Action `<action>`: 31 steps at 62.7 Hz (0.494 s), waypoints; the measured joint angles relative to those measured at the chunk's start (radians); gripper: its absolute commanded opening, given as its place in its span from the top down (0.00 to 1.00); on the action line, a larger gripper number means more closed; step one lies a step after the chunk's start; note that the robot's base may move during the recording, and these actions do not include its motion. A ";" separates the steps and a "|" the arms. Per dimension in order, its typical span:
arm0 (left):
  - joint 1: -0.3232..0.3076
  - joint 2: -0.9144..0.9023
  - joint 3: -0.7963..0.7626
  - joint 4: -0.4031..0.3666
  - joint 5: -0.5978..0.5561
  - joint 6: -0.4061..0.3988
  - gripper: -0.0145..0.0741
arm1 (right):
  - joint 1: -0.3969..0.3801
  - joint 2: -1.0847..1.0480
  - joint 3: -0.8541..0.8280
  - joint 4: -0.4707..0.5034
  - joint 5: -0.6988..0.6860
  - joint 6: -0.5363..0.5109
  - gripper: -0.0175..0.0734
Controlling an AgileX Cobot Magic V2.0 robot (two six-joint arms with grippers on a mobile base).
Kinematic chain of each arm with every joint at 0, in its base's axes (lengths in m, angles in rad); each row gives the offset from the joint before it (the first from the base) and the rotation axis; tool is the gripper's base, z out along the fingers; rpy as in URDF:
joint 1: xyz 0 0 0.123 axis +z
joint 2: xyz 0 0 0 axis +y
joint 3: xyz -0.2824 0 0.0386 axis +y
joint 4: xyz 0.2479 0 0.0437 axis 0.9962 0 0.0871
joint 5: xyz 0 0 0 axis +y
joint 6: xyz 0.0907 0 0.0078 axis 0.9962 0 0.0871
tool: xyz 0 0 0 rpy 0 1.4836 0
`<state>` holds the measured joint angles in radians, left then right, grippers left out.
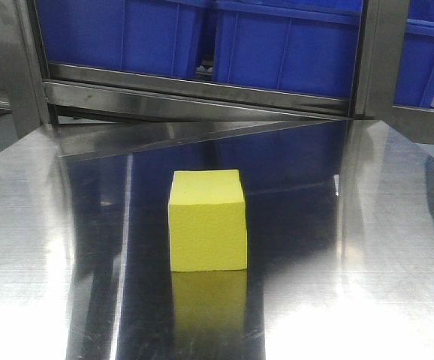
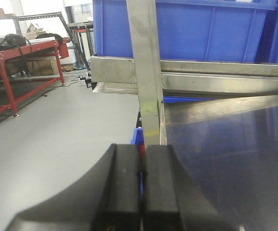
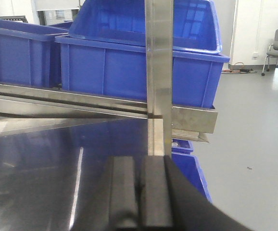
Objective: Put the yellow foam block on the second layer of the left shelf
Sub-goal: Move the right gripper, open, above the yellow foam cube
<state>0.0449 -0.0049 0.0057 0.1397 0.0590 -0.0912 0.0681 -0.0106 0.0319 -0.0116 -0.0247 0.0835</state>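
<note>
Across the front view, the steel table (image 1: 367,247) fills most of my picture, its polished top bare on every side of the block and running back to the shelf rail (image 1: 202,94), which crosses the far edge with blue bins (image 1: 292,52) standing on it. Through the left wrist camera, an upright post (image 2: 147,72) stands straight ahead at the table's left edge; grey floor (image 2: 57,130) opens wide to the left of it, with a red workbench (image 2: 14,55) far off. Through the right wrist camera, a second post (image 3: 159,72) marks the table's right edge, and open floor (image 3: 254,125) lies beyond it. The yellow foam block (image 1: 207,221) sits flat on the table near the middle, well apart from the rail and from both side edges. The left gripper (image 2: 142,163) has its black fingers pressed together with nothing between them, and the right gripper (image 3: 140,166) is closed and empty too. I see the block only from the front, so I cannot tell how near it lies to either pair of fingers.
</note>
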 measured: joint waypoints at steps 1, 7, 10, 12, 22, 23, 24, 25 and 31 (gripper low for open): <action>0.000 0.000 0.000 0.000 0.000 0.000 0.68 | 0.000 0.000 0.000 0.000 0.000 0.000 0.78; 0.000 0.000 0.000 0.000 0.000 0.000 0.68 | 0.000 0.000 0.000 0.000 0.002 0.000 0.78; 0.000 0.000 0.000 0.000 0.000 0.000 0.68 | 0.000 0.000 0.000 0.000 0.002 0.000 0.78; 0.000 0.000 0.000 0.000 0.000 0.000 0.68 | 0.000 0.000 0.000 0.000 0.002 0.000 0.78; 0.000 0.000 0.000 0.000 0.000 0.000 0.68 | 0.000 0.000 -0.027 0.000 0.062 0.000 0.78; 0.000 0.000 0.000 0.000 0.000 0.000 0.68 | 0.000 0.000 -0.033 0.000 0.074 0.000 0.78; 0.000 0.000 0.000 0.000 0.000 0.000 0.68 | 0.000 0.000 -0.041 0.000 0.092 0.000 0.78; 0.000 0.000 0.000 0.000 0.000 0.000 0.68 | 0.000 0.000 -0.053 0.000 0.104 0.000 0.78; 0.000 0.000 0.000 0.000 0.000 0.000 0.68 | 0.000 0.006 -0.111 0.000 0.178 0.000 0.78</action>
<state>0.0449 -0.0049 0.0057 0.1397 0.0590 -0.0912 0.0681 -0.0041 -0.0793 -0.0116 0.1534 0.0835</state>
